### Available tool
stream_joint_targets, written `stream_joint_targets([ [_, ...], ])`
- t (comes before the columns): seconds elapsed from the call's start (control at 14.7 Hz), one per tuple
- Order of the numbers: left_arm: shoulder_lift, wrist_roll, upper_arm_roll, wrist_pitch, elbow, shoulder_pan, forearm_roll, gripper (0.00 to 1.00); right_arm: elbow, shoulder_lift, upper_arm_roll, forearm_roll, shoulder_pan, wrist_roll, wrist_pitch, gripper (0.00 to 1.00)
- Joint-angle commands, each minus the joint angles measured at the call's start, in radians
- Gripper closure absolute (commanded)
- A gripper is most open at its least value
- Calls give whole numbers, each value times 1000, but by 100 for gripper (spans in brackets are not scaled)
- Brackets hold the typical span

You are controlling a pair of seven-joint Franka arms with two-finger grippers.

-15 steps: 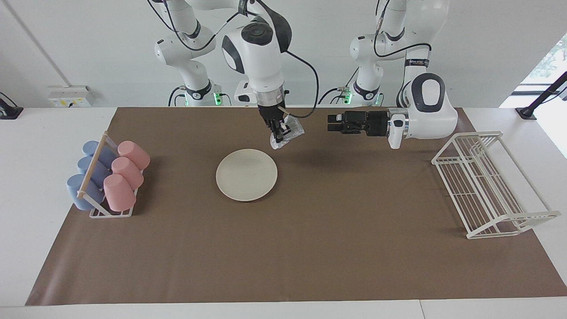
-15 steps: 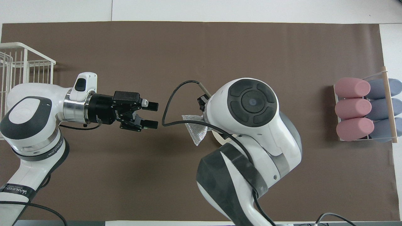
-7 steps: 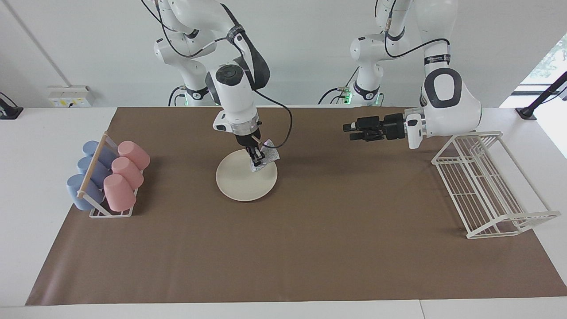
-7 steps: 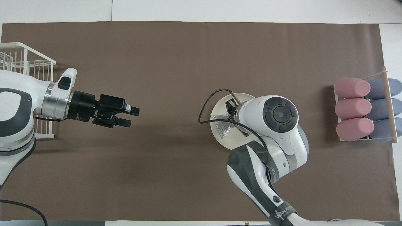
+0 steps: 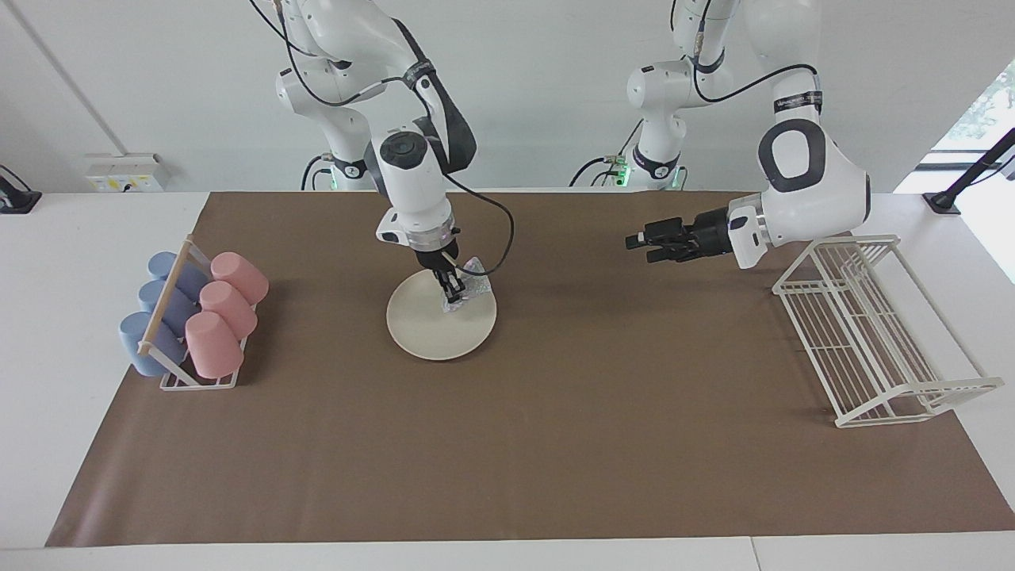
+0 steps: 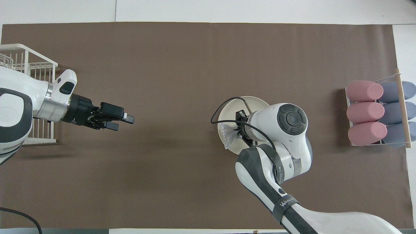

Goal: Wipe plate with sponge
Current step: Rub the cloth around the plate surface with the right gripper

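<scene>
1. Since the earlier frames, the right gripper (image 5: 452, 293) has dropped from above the counter's brown mat (image 5: 555, 444) onto the plate, while the left gripper (image 5: 644, 239) has drawn back toward the white wire rack (image 5: 864, 333).
2. The right gripper is clamped on the small silvery-grey mesh sponge (image 5: 468, 292), pressing it to the round, flat cream-white plate (image 5: 432, 329) at the plate's edge nearer the robots.
3. The left gripper hangs open, empty, waiting above the mat.
4. The sponge looks light, soft and crushable; pinching its bunched top suits it.
5. The plate seems rigid, smooth and unrestrained, so hard strokes might slide it.
</scene>
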Motion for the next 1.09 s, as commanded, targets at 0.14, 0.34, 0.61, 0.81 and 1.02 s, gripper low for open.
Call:
stream_joint_targets([
  [0.14, -21, 0, -4, 12, 20, 6, 155, 0, -15, 11, 7, 27, -22, -31, 25, 100],
  [0.34, -24, -1, -2, 10, 24, 7, 185, 0, -28, 11, 7, 27, -74, -163, 20, 100],
  [0.61, -29, -32, 2, 13, 27, 6, 186, 0, -34, 11, 6, 27, -124, -272, 22, 100],
  [0.81, -35, -63, 1, 18, 29, 4, 186, 0, -34, 12, 6, 27, -154, -332, 23, 100],
  [1.02, -37, -75, 1, 31, 29, -2, 186, 0, -34, 12, 7, 27, -149, -320, 22, 100],
])
